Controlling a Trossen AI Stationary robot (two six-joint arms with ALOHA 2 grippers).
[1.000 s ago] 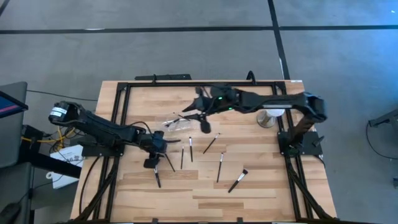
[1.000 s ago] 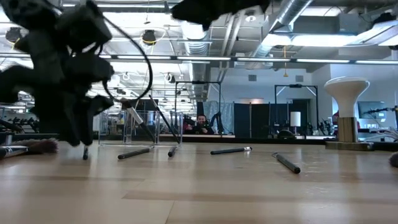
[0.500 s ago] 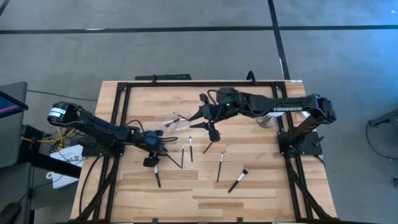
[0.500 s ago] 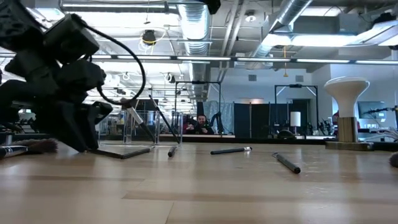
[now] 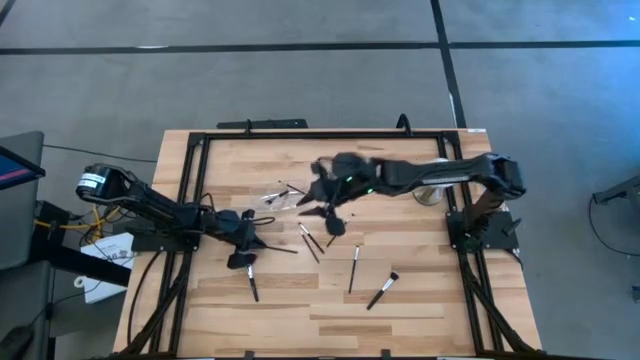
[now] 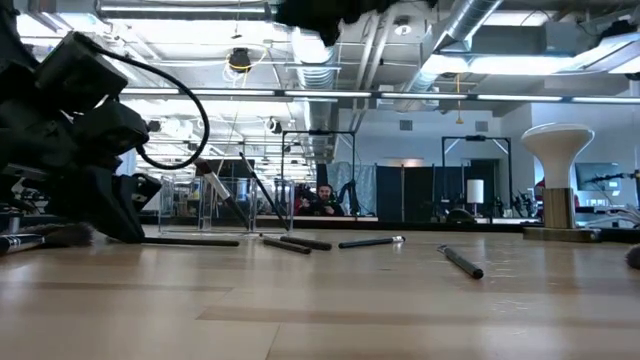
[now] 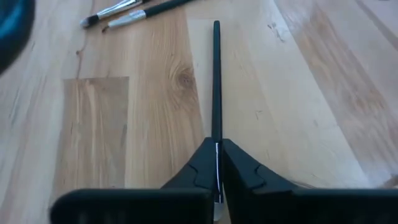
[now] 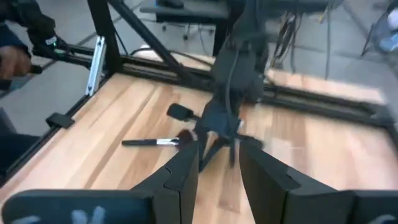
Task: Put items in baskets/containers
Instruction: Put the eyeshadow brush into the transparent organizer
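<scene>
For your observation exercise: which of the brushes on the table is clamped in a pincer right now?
The brush in the left pincer, at the table's left. Its dark handle runs straight out from between the shut fingers, low over the wood. The other brushes lie loose.

left hand (image 5: 252, 241) low over a brush (image 5: 279, 248), right hand (image 5: 322, 197) apparently beside the clear container (image 5: 284, 195), loose brushes (image 5: 354, 266) between.

The left gripper (image 5: 252, 243) closed on a slim dark-handled makeup brush (image 5: 272, 247) flat on the tabletop. The right gripper (image 5: 328, 205) swung lower over the scattered brushes.
</scene>
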